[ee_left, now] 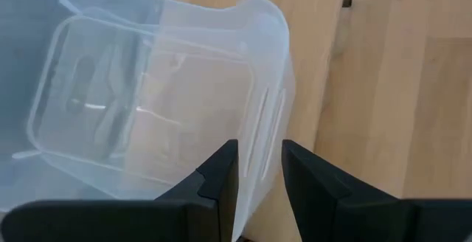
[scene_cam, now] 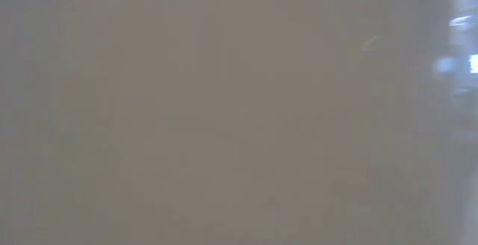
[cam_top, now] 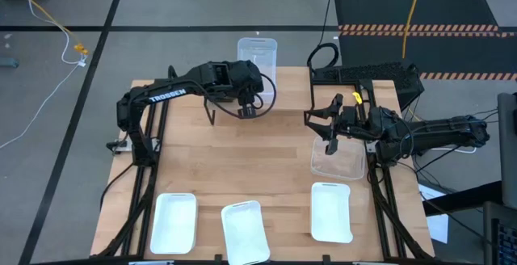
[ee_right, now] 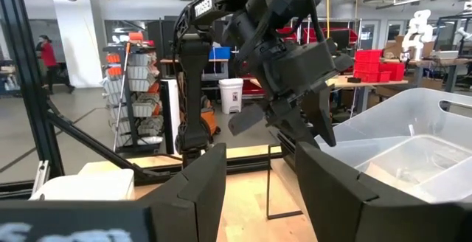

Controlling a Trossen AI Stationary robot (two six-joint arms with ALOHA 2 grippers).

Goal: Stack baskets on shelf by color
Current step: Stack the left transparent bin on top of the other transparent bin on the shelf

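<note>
Left hand [ee_left: 258, 175] is at the side wall of a clear basket [ee_left: 147, 116], fingers part open with the thin plastic between them, and it isn't gripping the basket yet. From above, this is at the far edge of the table [cam_top: 242, 168], where the clear basket pokes out past the edge; the shelf itself is hard to pick out under the arm.

Right hand [cam_top: 333, 128] sits to the right of that basket, over a second clear basket [cam_top: 338, 158], fingers spread and holding nothing as far as the wrist view shows. Three white baskets [cam_top: 245, 231] line the near edge, well apart from all this.

Risk-wise: it's a one-wall grip on slick, flexy plastic, so the basket could swing or slip out if the arm moves fast. Both arms are also close together, so a bump looks possible. Low view is just blocked, no help.
</note>
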